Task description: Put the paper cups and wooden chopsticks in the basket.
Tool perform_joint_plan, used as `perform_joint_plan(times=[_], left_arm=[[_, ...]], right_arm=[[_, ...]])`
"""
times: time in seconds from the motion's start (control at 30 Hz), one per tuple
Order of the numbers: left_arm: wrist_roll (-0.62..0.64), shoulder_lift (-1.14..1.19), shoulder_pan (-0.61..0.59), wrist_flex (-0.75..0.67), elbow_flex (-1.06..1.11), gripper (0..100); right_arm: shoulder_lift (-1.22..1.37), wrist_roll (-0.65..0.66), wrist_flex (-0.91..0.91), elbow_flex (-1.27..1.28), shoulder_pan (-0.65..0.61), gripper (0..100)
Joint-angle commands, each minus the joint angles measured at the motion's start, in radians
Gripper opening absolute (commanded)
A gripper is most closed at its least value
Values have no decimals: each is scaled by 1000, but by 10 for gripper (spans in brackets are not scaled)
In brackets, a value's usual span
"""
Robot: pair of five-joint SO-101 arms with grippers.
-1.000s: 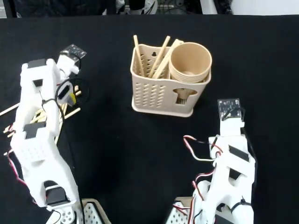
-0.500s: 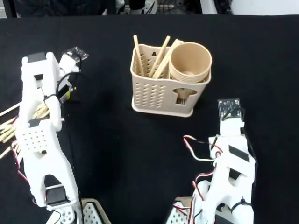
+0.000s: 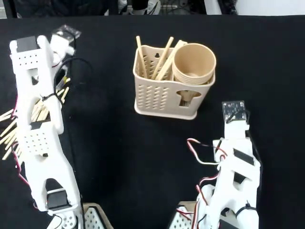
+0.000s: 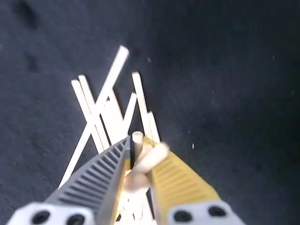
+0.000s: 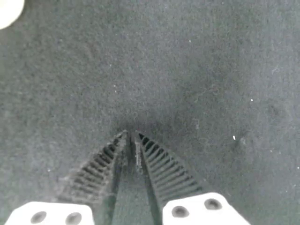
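The beige basket [image 3: 164, 98] stands at the table's middle back, holding stacked paper cups [image 3: 194, 64] and several wooden chopsticks [image 3: 162, 57]. More loose chopsticks [image 3: 9, 129] lie on the black cloth at the far left, partly hidden under the left arm [image 3: 38, 119]. In the left wrist view my left gripper [image 4: 138, 140] is shut on a few chopsticks [image 4: 146, 160], raised over the loose pile [image 4: 101, 108]. My right gripper [image 5: 130, 136] is shut and holds nothing, low over bare cloth.
The right arm [image 3: 234, 152] rests at the front right, in front of the basket. Black cloth covers the table. A white object's edge [image 5: 8, 10] shows in a corner of the right wrist view.
The left arm has swung up and toward the table's back, lifting away from the pile with chopsticks in its jaws. The right arm has not moved.
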Motion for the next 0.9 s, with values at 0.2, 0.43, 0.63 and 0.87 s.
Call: perform_joint_plan(times=[0.2, 0.43, 0.63, 0.87], left_arm=[[308, -89, 173, 11, -166, 29], [428, -313, 300, 11, -111, 29], [474, -485, 348, 8, -77, 29], [529, -621, 400, -3, -85, 29]], right_arm=[[-21, -11, -21, -13, 6, 18], [-21, -11, -21, -13, 6, 18], [-21, -11, -21, -13, 6, 18], [-21, -11, -21, -8, 6, 18]])
